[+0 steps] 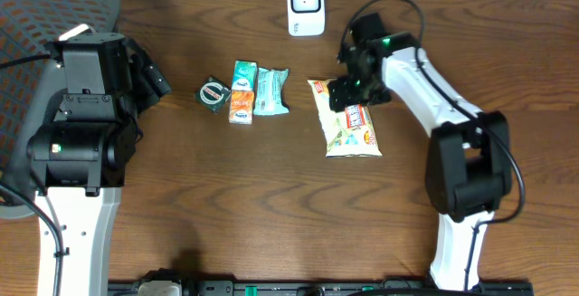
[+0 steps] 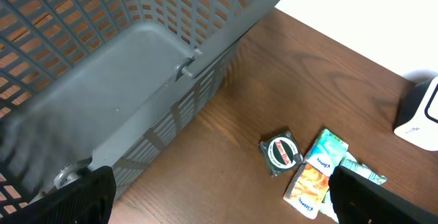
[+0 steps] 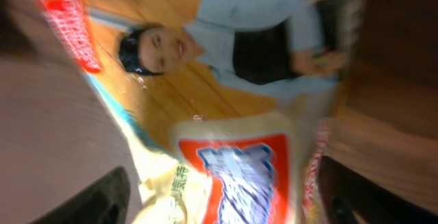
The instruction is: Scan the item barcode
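Observation:
A cream snack bag (image 1: 351, 126) with a red and blue label lies flat on the table, right of centre. My right gripper (image 1: 349, 91) hovers over the bag's upper end. In the right wrist view the bag (image 3: 233, 114) fills the frame and is blurred. The right gripper (image 3: 222, 200) is open, with one dark finger on each side of the bag's label. A white scanner (image 1: 306, 6) stands at the table's far edge. My left gripper (image 1: 152, 79) is open and empty at the left, its fingers (image 2: 75, 196) spread wide above the basket's edge and the table.
A grey mesh basket (image 1: 45, 24) sits at the far left, close beside the left arm (image 2: 137, 59). A round green packet (image 1: 213, 92), an orange and teal tissue pack (image 1: 242, 92) and a teal packet (image 1: 270, 90) lie together left of the bag.

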{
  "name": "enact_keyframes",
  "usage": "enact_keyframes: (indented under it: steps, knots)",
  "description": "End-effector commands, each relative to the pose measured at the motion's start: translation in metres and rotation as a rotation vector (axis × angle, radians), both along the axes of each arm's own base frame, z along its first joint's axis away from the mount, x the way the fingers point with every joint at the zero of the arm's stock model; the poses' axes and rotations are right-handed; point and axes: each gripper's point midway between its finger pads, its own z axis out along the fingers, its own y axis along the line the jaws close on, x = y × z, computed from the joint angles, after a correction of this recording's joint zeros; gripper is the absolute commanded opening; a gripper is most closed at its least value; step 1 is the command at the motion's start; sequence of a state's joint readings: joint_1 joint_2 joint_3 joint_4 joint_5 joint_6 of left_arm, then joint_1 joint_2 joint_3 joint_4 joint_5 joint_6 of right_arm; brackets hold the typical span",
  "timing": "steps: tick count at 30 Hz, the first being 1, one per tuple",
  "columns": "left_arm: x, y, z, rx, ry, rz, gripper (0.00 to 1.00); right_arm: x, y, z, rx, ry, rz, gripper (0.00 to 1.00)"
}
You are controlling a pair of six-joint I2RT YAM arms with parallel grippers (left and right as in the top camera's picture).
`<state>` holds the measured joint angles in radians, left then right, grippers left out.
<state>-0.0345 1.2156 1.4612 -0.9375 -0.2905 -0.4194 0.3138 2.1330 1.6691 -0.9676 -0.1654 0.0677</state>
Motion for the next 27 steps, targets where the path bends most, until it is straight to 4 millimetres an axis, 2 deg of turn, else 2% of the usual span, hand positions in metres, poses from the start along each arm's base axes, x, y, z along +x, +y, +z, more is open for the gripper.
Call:
enact_keyframes:
  steps: [1, 4, 6, 7, 8, 9, 12, 15, 19, 20, 21, 24, 27]
  knots:
    - [-0.002, 0.003, 0.007, 0.003, -0.021, 0.014, 0.98, -0.014, 0.009, -0.025, -0.024, 0.062, 0.045, 0.73]
    - [-0.002, 0.003, 0.007, 0.003, -0.021, 0.014, 0.98, -0.020, 0.014, -0.038, -0.039, 0.090, 0.061, 0.63]
    - [-0.002, 0.003, 0.007, 0.003, -0.021, 0.014, 0.98, -0.024, 0.018, -0.043, -0.046, 0.099, 0.073, 0.45]
    - [-0.002, 0.003, 0.007, 0.003, -0.021, 0.014, 0.98, -0.024, 0.020, -0.043, -0.047, 0.098, 0.079, 0.29]
    - [-0.002, 0.003, 0.007, 0.003, -0.021, 0.014, 0.98, -0.025, 0.021, -0.043, -0.047, 0.098, 0.080, 0.20]
    - [-0.002, 0.003, 0.007, 0.003, -0.021, 0.014, 0.98, -0.024, 0.024, -0.041, -0.044, 0.095, 0.063, 0.01]
    - [-0.002, 0.003, 0.007, 0.003, -0.021, 0.014, 0.98, -0.020, 0.026, -0.035, -0.036, 0.088, 0.006, 0.01]
    - [-0.002, 0.003, 0.007, 0.003, -0.021, 0.014, 0.98, -0.006, 0.027, -0.015, -0.010, 0.044, -0.055, 0.01]
    - [-0.002, 0.003, 0.007, 0.003, -0.021, 0.014, 0.98, 0.031, 0.034, 0.040, 0.070, -0.133, -0.089, 0.01]
    - [-0.002, 0.003, 0.007, 0.003, -0.021, 0.014, 0.98, 0.056, 0.042, 0.078, 0.133, -0.280, -0.090, 0.01]
    - [-0.002, 0.003, 0.007, 0.003, -0.021, 0.014, 0.98, 0.067, 0.046, 0.095, 0.163, -0.348, -0.090, 0.01]
    - [-0.002, 0.003, 0.007, 0.003, -0.021, 0.014, 0.98, 0.097, 0.058, 0.133, 0.240, -0.528, -0.086, 0.01]
    - [-0.002, 0.003, 0.007, 0.003, -0.021, 0.014, 0.97, 0.121, 0.066, 0.156, 0.293, -0.661, -0.089, 0.01]
